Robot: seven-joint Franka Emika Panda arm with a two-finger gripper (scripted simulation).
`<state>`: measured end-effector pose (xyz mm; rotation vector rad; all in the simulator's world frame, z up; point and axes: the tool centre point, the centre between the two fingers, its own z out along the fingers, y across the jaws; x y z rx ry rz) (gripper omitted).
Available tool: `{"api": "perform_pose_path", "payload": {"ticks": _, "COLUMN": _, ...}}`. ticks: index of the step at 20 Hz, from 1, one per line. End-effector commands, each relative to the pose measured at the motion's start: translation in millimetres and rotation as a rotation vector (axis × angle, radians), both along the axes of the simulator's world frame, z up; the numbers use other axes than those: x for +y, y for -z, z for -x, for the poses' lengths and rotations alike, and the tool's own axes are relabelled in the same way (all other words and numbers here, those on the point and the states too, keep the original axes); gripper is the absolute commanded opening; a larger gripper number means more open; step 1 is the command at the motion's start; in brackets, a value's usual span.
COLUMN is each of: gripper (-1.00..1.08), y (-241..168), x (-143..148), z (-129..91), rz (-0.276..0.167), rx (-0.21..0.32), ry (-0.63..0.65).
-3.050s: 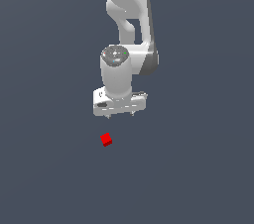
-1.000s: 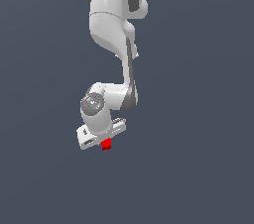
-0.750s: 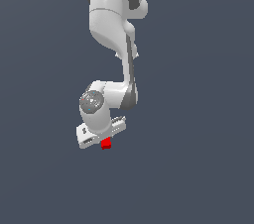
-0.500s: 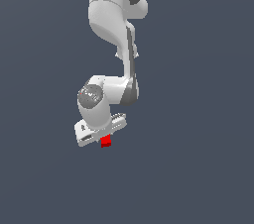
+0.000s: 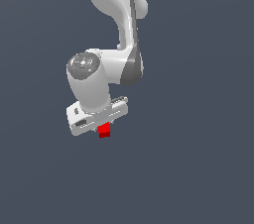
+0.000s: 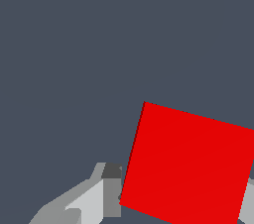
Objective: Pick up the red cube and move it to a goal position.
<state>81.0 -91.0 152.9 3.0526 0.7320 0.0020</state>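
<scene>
Against the plain dark grey-blue backdrop of the exterior view, the white arm [image 5: 119, 29] comes down from the top edge, bends at a grey-shaded joint and ends in a round wrist with a grey cap. Under that wrist sits the flat white body of the gripper [image 5: 103, 128], tilted so that its end toward the exterior view's left hangs lower than its end toward the exterior view's right. The red cube [image 5: 104, 131] pokes out just beneath this body, touching it, a little right of the body's middle. It is far smaller than the gripper.

In the wrist view, 1 grey-and-white finger [image 6: 101, 193] presses against 1 side of the cube [image 6: 191, 166], and a sliver of the other finger shows at the cube's far side. The gripper [image 6: 183, 196] is pinching the cube between its 2 fingers.
</scene>
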Motion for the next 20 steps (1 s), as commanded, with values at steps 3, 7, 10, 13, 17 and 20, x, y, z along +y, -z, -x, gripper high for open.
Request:
{"api": "perform_pose_path", "payload": {"ticks": 3, "gripper": -1.00, "y": -51.0, "x": 3.3, "z": 2.2, "rz": -0.001, "rx": 0.000, "ry": -0.001}}
{"api": "perform_pose_path", "payload": {"ticks": 7, "gripper": -1.00, "y": -88.9, "x": 5.6, "z": 3.0, "rz": -0.001, "rx": 0.001, "ry": -0.002}}
{"api": "perform_pose_path", "payload": {"ticks": 10, "gripper": -1.00, "y": -110.2, "x": 6.8, "z": 3.0, "rz": -0.002, "rx": 0.001, "ry": -0.002}}
{"api": "perform_pose_path", "payload": {"ticks": 13, "gripper": -1.00, "y": -125.0, "x": 7.7, "z": 2.6, "rz": -0.002, "rx": 0.002, "ry": -0.002}}
{"api": "perform_pose_path", "payload": {"ticks": 17, "gripper": -1.00, "y": -135.7, "x": 8.1, "z": 1.8, "rz": -0.002, "rx": 0.002, "ry": -0.002}}
{"api": "perform_pose_path", "payload": {"ticks": 20, "gripper": -1.00, "y": -137.7, "x": 8.1, "z": 1.3, "rz": -0.002, "rx": 0.002, "ry": -0.002}}
